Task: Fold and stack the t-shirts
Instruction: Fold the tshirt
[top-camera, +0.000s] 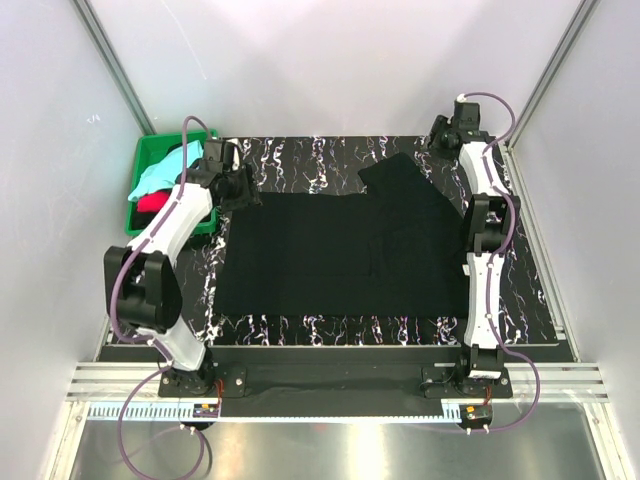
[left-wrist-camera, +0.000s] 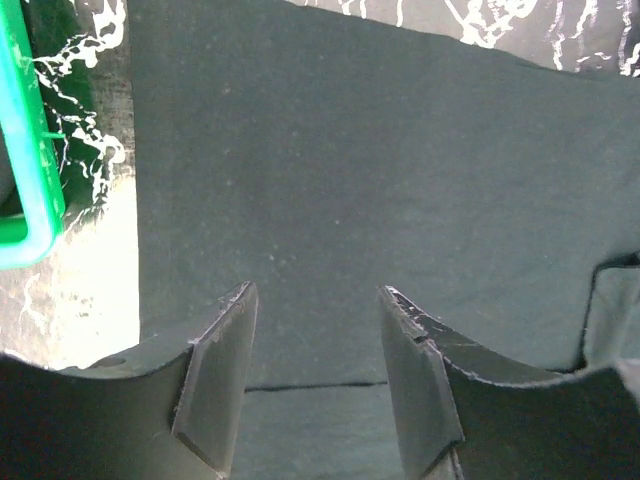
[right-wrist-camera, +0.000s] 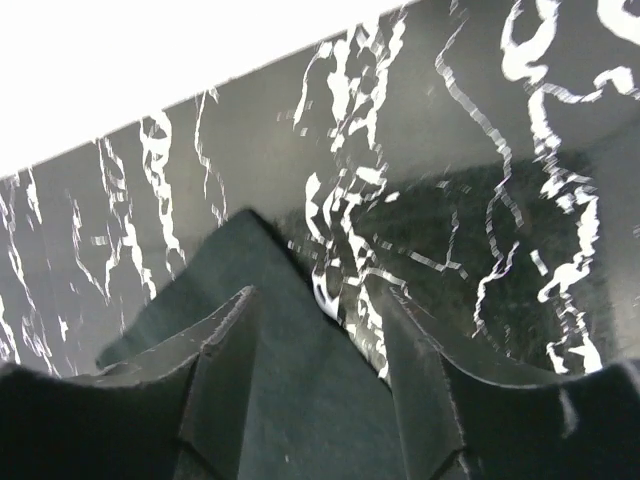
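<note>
**Item 1. Black t-shirt** (top-camera: 330, 255). Large, plain, short-sleeved. It lies, near side folded over on top, across the middle of the desk (top-camera: 300, 160), a black top with white streaks. One sleeve (top-camera: 392, 175) juts toward the far right corner. The near folded side runs roughly parallel to the near edge of the desk.

**Item 2. Aqua t-shirt** (top-camera: 160, 175). Crumpled inside the green crate (top-camera: 145, 150), toward its far end.

**Item 3. Red t-shirt** (top-camera: 150, 203). Crumpled in the same crate, on the near side of the aqua one and touching it.

**Item 4. Green crate.** Plastic. It stands at the far left corner of the desk, just beside the left edge of the black t-shirt. Its rim shows at the left border of the left wrist view.

**Item 5. Left gripper** (left-wrist-camera: 315, 380). It hangs over the far left corner of the black t-shirt, close to the crate. The jaws stand partly apart. Flat cloth shows in the gap between them, and nothing is pinched.

**Item 6. Right gripper** (right-wrist-camera: 315, 390). It hangs at the far right of the desk, above the tip of the sleeve. The jaws stand partly apart. The pointed cloth corner and bare streaked desk show between and beyond them, and nothing is clamped.
</note>
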